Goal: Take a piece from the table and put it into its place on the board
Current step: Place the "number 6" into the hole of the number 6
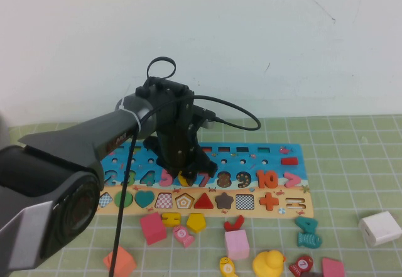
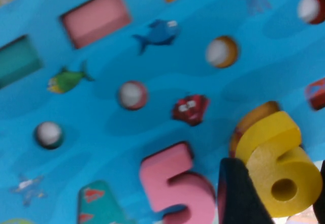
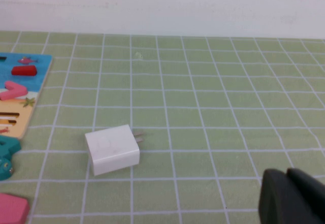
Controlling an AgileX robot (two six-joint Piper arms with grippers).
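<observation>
My left gripper (image 1: 183, 169) is down over the blue top of the board (image 1: 276, 157), in the numeral row between the pink 5 (image 1: 166, 178) and the 7. It is shut on the yellow 6 (image 1: 185, 179). In the left wrist view the 6 (image 2: 279, 168) sits tilted between the dark fingers (image 2: 238, 193) of the left gripper (image 2: 278, 186), just over a brown recess (image 2: 254, 117) beside the pink 5 (image 2: 175, 188). My right gripper (image 3: 294, 196) is out of the high view; its fingers are together, empty, above the green mat.
Loose pieces lie in front of the board: a pink block (image 1: 152, 227), a yellow pentagon (image 1: 196, 222), a pink square (image 1: 237, 244), a yellow duck (image 1: 269, 263), a teal fish (image 1: 309, 233). A white charger (image 1: 379, 228) lies at the right, also in the right wrist view (image 3: 112, 149).
</observation>
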